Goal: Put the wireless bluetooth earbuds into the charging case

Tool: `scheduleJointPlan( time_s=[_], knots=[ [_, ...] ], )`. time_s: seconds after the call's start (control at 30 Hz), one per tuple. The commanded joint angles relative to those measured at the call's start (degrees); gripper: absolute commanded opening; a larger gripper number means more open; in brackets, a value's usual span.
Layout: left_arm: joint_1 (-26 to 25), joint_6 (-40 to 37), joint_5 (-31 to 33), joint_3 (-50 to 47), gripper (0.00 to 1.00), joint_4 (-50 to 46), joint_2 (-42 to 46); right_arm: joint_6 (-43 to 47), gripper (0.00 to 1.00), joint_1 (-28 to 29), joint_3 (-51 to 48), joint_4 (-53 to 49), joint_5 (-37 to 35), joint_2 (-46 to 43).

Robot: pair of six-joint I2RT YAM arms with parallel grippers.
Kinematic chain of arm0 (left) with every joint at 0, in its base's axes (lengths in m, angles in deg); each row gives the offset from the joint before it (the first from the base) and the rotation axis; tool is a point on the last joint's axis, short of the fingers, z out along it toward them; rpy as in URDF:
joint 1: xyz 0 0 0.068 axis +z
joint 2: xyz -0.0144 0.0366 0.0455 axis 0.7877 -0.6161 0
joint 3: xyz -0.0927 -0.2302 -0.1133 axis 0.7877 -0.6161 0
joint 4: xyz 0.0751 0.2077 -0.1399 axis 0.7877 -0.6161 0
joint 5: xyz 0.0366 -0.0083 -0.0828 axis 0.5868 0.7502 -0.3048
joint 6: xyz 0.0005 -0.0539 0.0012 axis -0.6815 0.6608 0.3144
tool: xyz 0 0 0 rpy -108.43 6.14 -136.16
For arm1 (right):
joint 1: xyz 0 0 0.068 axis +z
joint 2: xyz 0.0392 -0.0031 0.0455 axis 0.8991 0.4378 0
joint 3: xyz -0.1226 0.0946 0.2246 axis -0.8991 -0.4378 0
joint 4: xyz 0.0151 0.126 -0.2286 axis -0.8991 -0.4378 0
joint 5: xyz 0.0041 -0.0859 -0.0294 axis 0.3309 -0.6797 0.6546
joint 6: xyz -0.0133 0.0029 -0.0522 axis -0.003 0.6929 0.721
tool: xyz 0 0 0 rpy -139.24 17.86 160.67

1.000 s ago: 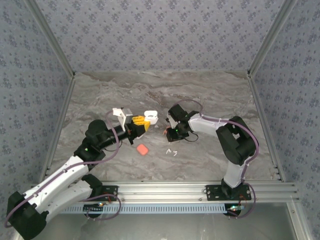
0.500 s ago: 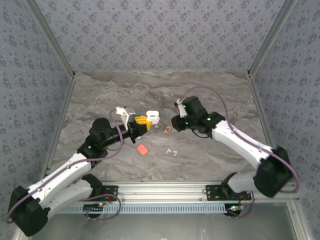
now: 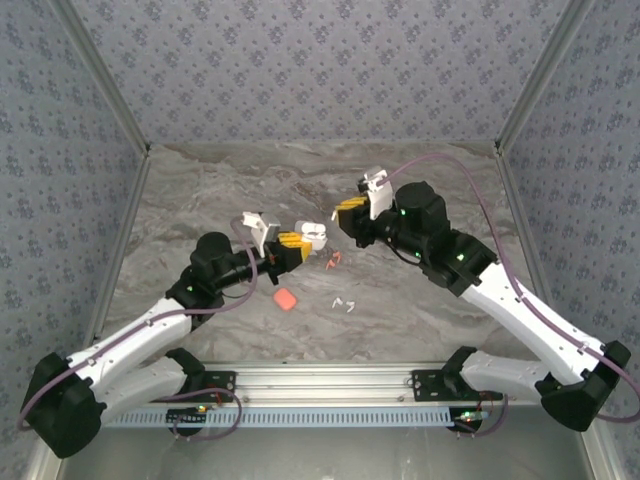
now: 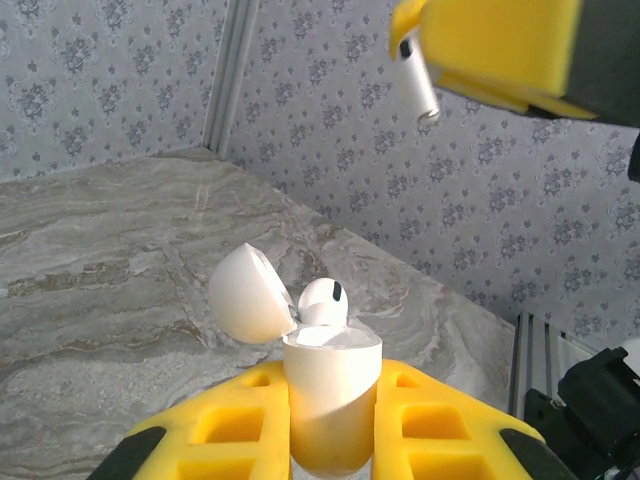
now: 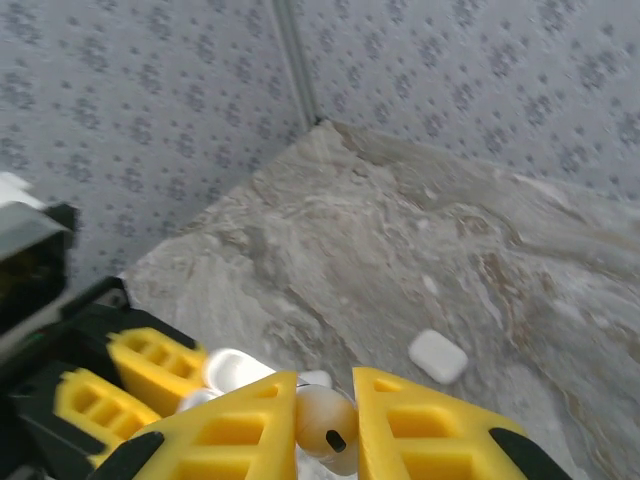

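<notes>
On the left of the marble table point(image 3: 190, 200): left gripper point(image 3: 296, 244), yellow fingers clamped tight on a white charging case point(image 4: 332, 400), held upright. Lid point(image 4: 250, 296) swung open to the left in the left wrist view. Seated earbud point(image 4: 322, 299) in the case mouth, white, just past the fingertips.

Nearer the bases, loose on the marble: a rounded coral-red case point(image 3: 285, 299). Right of that, coral-red earbuds point(image 3: 333, 261), lying just beside the held case and under the gap between the two grippers. Then a pair of white earbuds point(image 3: 345, 302), close together, nearer the bases.

Further right: right gripper point(image 3: 349, 212), yellow fingers pinched shut on a white stemmed earbud point(image 5: 325, 421). Bulb wedged between the pads, stem poking out beyond the tips. Near the open case but apart from it, above and to its right in the left wrist view. Beyond, in the right wrist view, a closed white case point(image 5: 437, 356) flat on the marble.
</notes>
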Motion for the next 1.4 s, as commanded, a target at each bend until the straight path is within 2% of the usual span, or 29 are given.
scheduleJointPlan(
  time_s=[0.0, 0.33, 1.03, 1.37],
  knots=[
    [-0.69, 0.57, -1.13, 2.62, 0.00, 3.87, -0.12, 3.39, 0.21, 2.16, 3.31, 2.37, -1.00, 1.90],
    [-0.83, 0.31, -1.02, 2.72, 0.00, 3.47, 0.31, 2.84, 0.21, 4.16, 3.32, 1.87, 1.34, 6.30],
    [-0.88, 0.26, -1.01, 2.82, 0.00, 3.03, 0.49, 1.60, 0.21, 4.52, -1.11, 0.69, 3.09, 7.07],
    [-0.93, 0.29, -1.02, 2.79, 0.00, 2.68, 0.95, 0.91, 0.21, 4.55, -1.25, 2.19, 6.85, 7.76]
  ],
)
